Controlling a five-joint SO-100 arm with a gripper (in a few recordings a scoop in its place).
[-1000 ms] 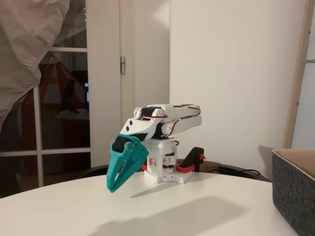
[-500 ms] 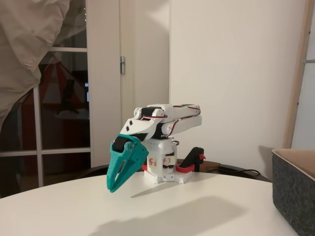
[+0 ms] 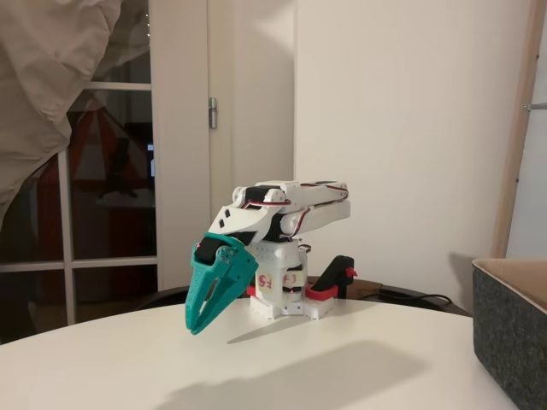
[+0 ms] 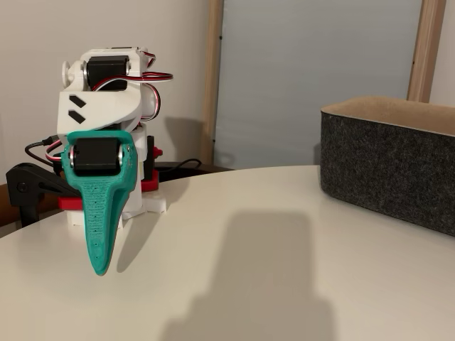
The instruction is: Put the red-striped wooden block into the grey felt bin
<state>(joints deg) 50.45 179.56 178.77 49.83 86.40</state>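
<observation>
No change over the last second: our gripper stays parked, fingers pressed together and empty, grey felt bin at 3 o'clock, so pickup hasn't started.

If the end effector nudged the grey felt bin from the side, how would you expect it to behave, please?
The grey felt bin would probably slide rather than tip: it looks broad, straight-walled and flat on the smooth white table. Its felt walls may give slightly under the teal end effector. It likely weighs little for its size.
</observation>
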